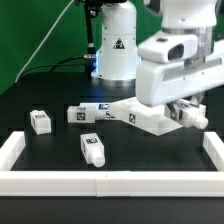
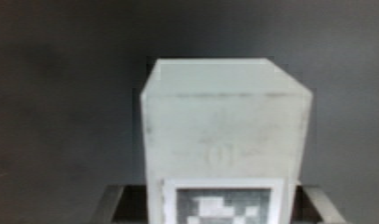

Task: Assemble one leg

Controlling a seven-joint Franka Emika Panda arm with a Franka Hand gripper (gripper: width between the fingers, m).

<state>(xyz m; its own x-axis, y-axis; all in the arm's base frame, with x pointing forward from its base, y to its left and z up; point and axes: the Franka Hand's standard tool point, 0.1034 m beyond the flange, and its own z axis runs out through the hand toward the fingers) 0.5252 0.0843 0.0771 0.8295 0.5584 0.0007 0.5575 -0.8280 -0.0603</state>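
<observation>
Black table [image 1: 50, 95], leg [image 2: 225, 120] — clamped between fingers [image 1: 182, 110]

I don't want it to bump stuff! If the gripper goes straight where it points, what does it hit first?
Most likely the table: in the wrist view the leg fills the middle, held in the gripper, with dark table behind. How near it is, I cannot tell.

The stubby white plastic leg [image 2: 221, 110] in the wrist view shows a black-and-white square tag marker [image 2: 218, 205]. The desk [image 1: 50, 95] is black, the long plastic border rails [image 1: 100, 183] white, the backdrop [image 1: 30, 30] green.
</observation>
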